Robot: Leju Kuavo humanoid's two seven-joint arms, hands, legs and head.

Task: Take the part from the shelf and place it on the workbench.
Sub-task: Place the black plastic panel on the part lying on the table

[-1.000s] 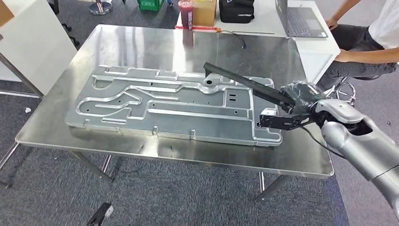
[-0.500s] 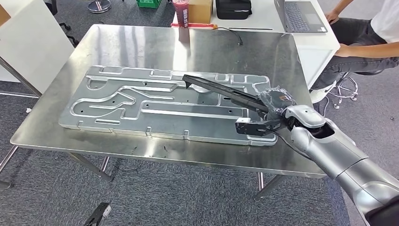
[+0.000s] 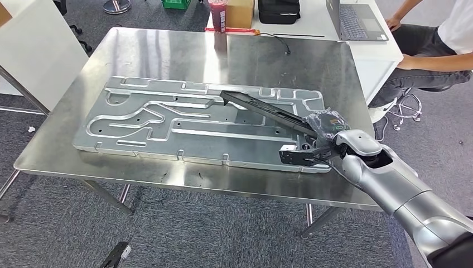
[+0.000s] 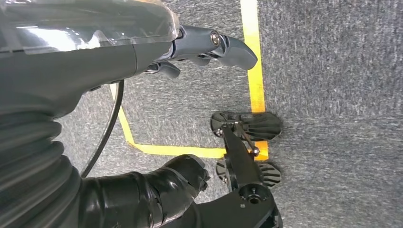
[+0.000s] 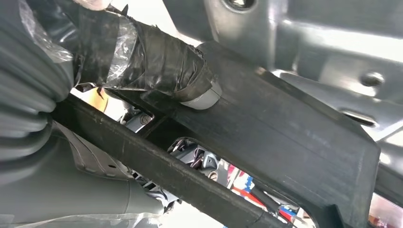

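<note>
Your right hand (image 3: 326, 127) grips the part (image 3: 262, 108), a long black bracket, at its near end; the bar runs toward ten o'clock, over the aluminium plate (image 3: 167, 120) on the workbench (image 3: 167, 50). It looks rigid, light and end-heavy in this hold, so expect droop; grip nearer mid-bar if regrasping. Your left hand (image 4: 190, 52) hangs unclenched, holding nothing.

Black part (image 3: 262, 109) — silver plate (image 3: 167, 120), steel-grey workbench (image 3: 167, 53) (yellow floor tape (image 4: 252, 71)) — grey carpet (image 3: 223, 234).

Laptop (image 3: 357, 20), red cup (image 3: 217, 15), cardboard box (image 3: 240, 12), seated person (image 3: 432, 53).
</note>
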